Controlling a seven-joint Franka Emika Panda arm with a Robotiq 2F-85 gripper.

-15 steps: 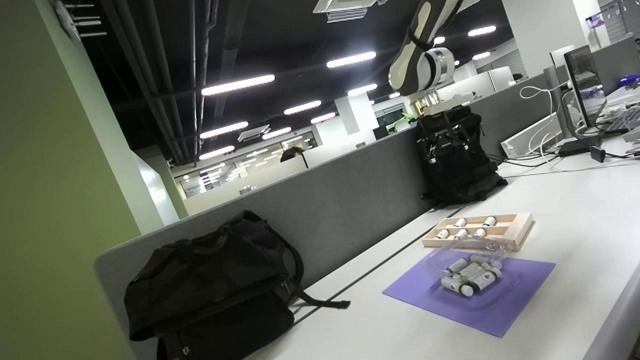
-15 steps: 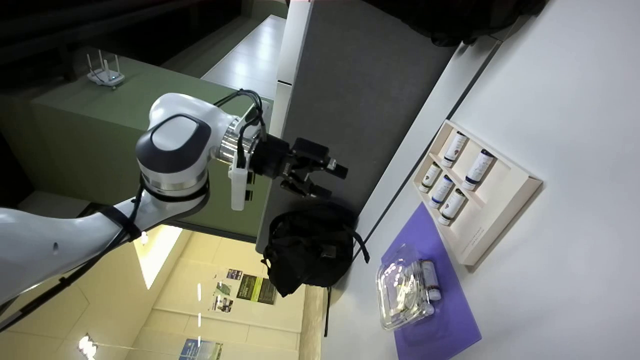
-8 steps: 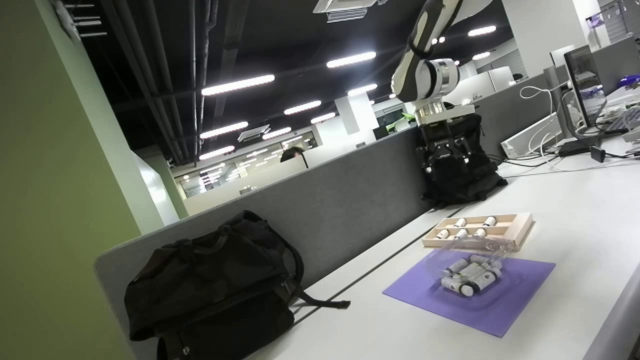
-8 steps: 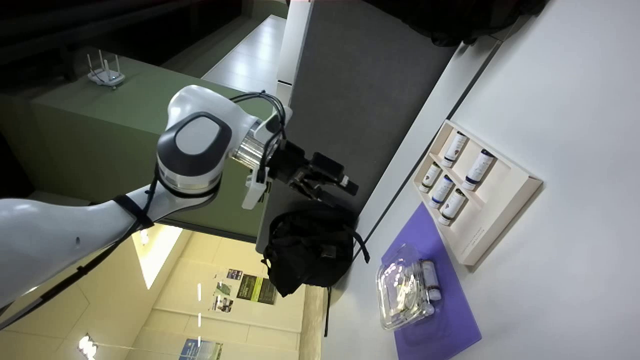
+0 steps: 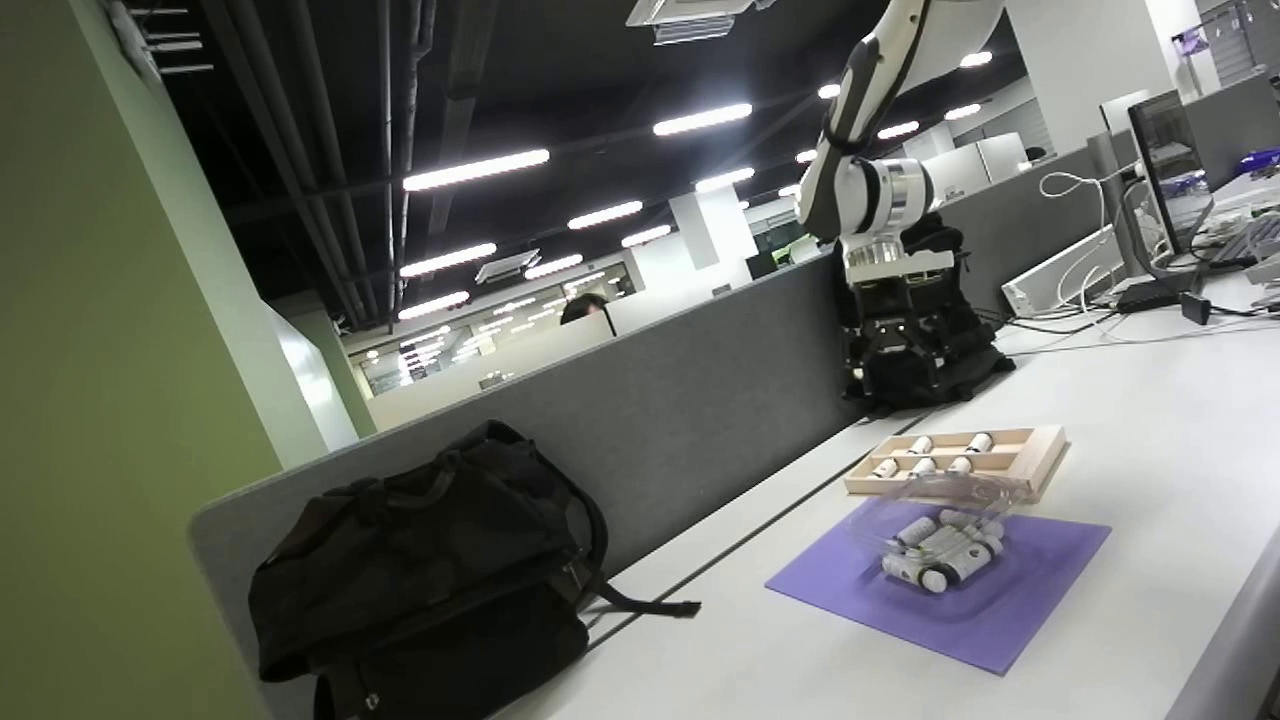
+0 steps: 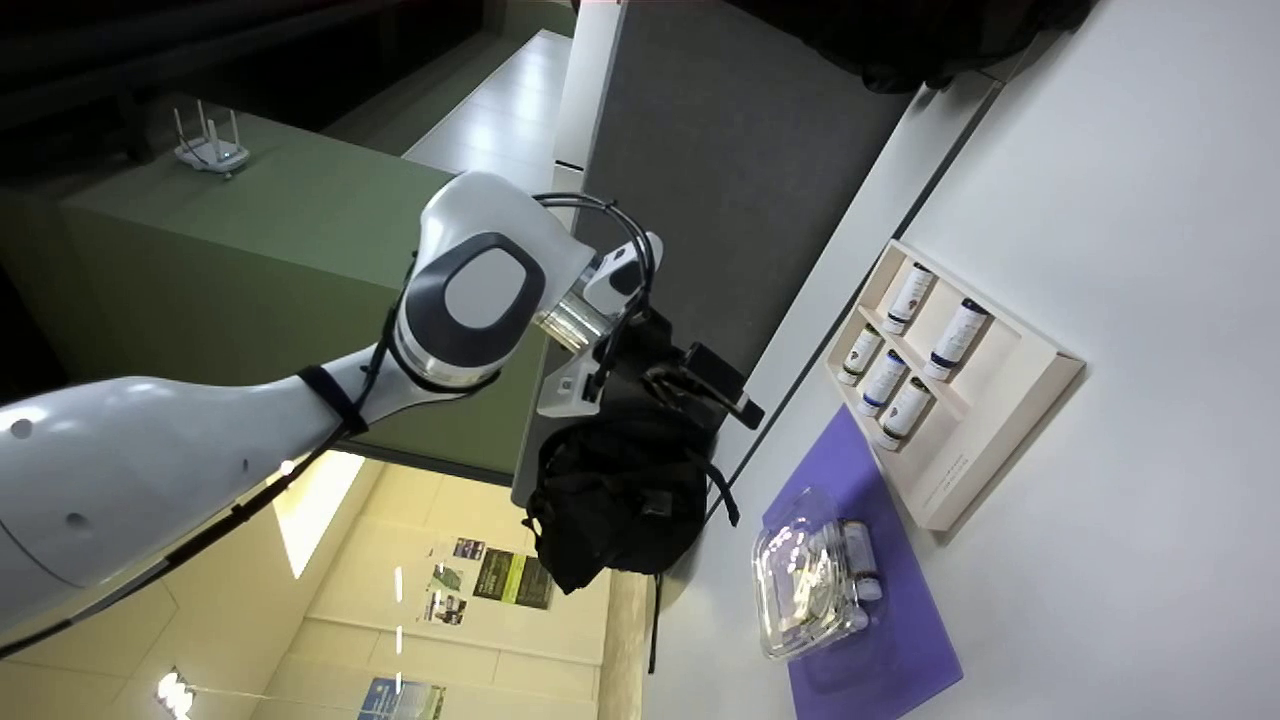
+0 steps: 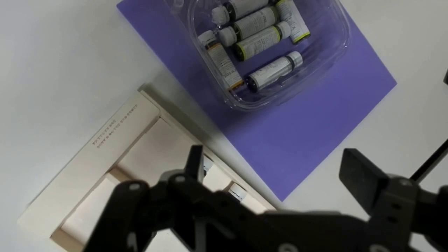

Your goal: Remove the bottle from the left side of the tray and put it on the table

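Note:
The shallow tan wooden tray (image 5: 1044,458) lies on the pale table (image 5: 1180,430); it also shows in an exterior view (image 6: 985,465) and in the wrist view (image 7: 117,127). Several white-labelled bottles lie on their sides in its compartments, such as one bottle (image 6: 910,298) and another bottle (image 6: 905,412). Which one the task means I cannot tell. In the wrist view my gripper (image 7: 274,164) is open and empty, its fingers spread wide, covering part of the tray; only two bottle ends (image 7: 238,191) show there. In an exterior view my gripper (image 5: 897,378) hangs above the table, apart from the tray.
A purple mat (image 6: 890,650) lies beside the tray, carrying a clear plastic container (image 7: 341,45) with several more bottles. Black backpacks (image 5: 430,570) stand by the grey partition (image 5: 700,420), one behind my gripper in an exterior view. A monitor (image 5: 1170,170) and cables are farther along.
My arm and gripper have moved down towards table height and nearer the tray. The fingers look open throughout. The tray, bottles, mat and container have not moved.

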